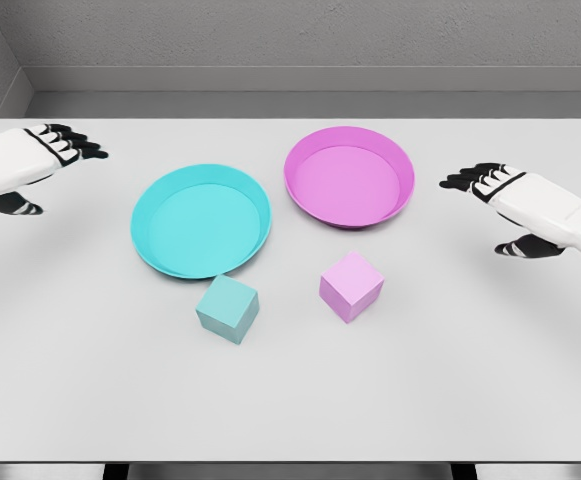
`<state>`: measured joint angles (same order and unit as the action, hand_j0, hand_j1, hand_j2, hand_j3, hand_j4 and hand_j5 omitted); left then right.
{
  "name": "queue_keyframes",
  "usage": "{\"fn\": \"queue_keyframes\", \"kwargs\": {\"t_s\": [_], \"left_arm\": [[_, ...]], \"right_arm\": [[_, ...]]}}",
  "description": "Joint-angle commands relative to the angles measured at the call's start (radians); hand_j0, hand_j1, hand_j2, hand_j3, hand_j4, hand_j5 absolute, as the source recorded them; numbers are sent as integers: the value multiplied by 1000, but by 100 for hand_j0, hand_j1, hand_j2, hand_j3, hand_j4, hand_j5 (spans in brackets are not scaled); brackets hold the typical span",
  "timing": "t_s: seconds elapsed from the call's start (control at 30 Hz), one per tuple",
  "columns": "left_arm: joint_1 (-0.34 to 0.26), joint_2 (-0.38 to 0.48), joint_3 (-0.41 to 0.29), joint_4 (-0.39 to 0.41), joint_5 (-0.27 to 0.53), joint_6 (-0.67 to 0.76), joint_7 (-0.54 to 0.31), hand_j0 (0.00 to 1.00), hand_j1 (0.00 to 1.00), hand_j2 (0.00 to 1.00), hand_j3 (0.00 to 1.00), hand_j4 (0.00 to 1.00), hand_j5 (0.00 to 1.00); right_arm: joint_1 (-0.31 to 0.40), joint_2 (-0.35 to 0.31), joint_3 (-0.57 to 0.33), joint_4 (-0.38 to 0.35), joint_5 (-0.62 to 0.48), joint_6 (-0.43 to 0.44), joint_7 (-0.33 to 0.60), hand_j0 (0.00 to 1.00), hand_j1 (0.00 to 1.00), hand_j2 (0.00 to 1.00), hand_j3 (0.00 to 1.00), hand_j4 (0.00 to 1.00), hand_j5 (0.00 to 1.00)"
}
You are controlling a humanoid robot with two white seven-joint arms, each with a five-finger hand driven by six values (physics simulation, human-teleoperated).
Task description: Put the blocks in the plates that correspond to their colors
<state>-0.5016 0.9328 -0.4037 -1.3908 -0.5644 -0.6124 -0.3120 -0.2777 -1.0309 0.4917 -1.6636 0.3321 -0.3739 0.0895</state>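
Observation:
A cyan block (pixel 228 309) rests on the white table just below the cyan plate (pixel 150 240), near its front rim. To its right a pink block (pixel 351 285) lies below the pink plate (pixel 401 195). Both plates hold nothing. My left hand (pixel 55 165) hovers at the far left, well left of the cyan plate, fingers spread and holding nothing. Level with the pink plate at the far right is my right hand (pixel 490 205), also with spread fingers and nothing in its grasp.
The white table (pixel 290 400) spans the view, with its front edge along the bottom and a grey wall behind its far edge.

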Motion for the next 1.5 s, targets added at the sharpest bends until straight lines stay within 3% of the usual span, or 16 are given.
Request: {"fn": "queue_keyframes", "kwargs": {"t_s": [0.0,0.13,0.23,0.27,0.5,0.6,0.7,0.93,1.03,1.13,1.3,1.47], "left_arm": [[0,9,0,-2,8,2,1,100,100,100,100,100,100],[8,15,-3,-25,8,2,1,100,100,100,100,100,100],[66,38,-1,-152,9,2,1,100,100,100,100,100,100],[74,38,-1,-177,9,2,1,100,100,100,100,100,100],[141,24,-7,-327,11,2,4,100,100,100,100,100,100],[158,-2,-11,-347,11,2,2,100,100,100,100,100,100],[160,-32,-27,-356,11,2,2,100,100,100,100,100,100],[156,-83,-80,-369,1,2,-1,100,100,100,100,100,100],[149,-86,-115,-373,-2,2,-1,100,100,100,100,100,100],[146,-100,-141,-375,-29,2,-2,100,100,100,100,100,100],[123,-147,-199,-375,-78,2,-1,100,100,100,100,100,100],[121,-160,-211,-375,-84,2,-3,100,100,100,100,100,100]], "right_arm": [[-2,-1,-1,-1,-4,0,1,100,100,100,100,100,100],[5,2,1,-74,-5,0,68,100,100,100,100,100,100],[-2,29,13,-91,-4,4,90,100,100,100,100,100,100],[-3,32,15,-91,-5,6,137,100,100,100,100,100,100],[-109,164,127,-91,-5,7,343,100,100,100,100,100,100],[-110,198,153,-91,-7,9,372,100,100,100,100,100,100],[-127,200,160,-91,-5,108,371,100,100,100,100,100,100],[-169,213,160,-91,-10,151,372,100,100,100,100,100,100],[-178,226,163,-91,-10,224,372,100,100,100,100,100,100],[-221,264,219,-91,-10,250,372,100,100,100,100,100,100],[-222,261,249,-91,-12,222,380,100,100,100,100,100,100],[-216,253,249,-91,-12,182,397,100,100,100,100,100,100]]}}
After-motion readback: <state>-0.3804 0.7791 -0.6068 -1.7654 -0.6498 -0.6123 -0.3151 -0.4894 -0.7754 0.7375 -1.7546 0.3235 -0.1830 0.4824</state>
